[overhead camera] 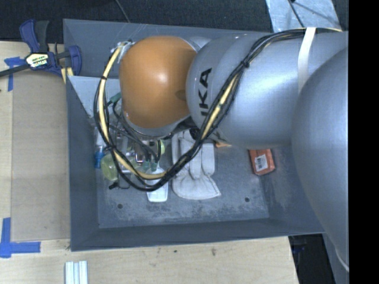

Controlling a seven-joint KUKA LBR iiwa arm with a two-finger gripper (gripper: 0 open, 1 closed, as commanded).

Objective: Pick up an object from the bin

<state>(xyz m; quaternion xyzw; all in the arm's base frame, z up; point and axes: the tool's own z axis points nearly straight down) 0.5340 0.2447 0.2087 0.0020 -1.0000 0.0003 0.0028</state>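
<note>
My gripper (137, 151) is low in the left half of the bin, mostly hidden under the arm's orange cover. Just left of it lie a small blue thing (99, 158) and a yellow-green lump (109, 170), close against the gripper's body. To its right a white cloth-like glove (196, 173) lies flat on the bin floor, partly under the arm. A small white piece (157, 194) sits below the gripper, beside the glove's lower edge.
A small red-brown box with a white label (262, 161) lies apart on the floor at the right. The arm and its black and yellow cables cover the bin's upper and right parts. Bare grey floor runs along the front wall.
</note>
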